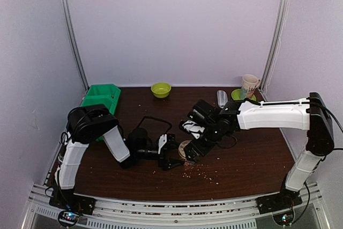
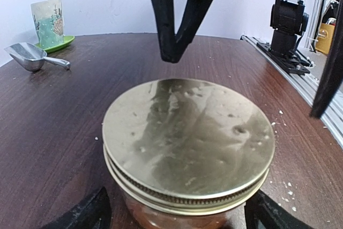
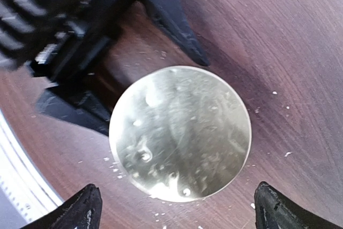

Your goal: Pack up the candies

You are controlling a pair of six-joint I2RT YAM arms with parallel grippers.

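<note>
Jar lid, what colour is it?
The jar lid is shiny gold, clearest in the left wrist view.

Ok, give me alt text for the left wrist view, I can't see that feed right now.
A gold-lidded jar fills the centre, standing on the brown table between the open tips of the left gripper. The right gripper hangs open above it; a metal scoop and a cup sit far left.
</note>
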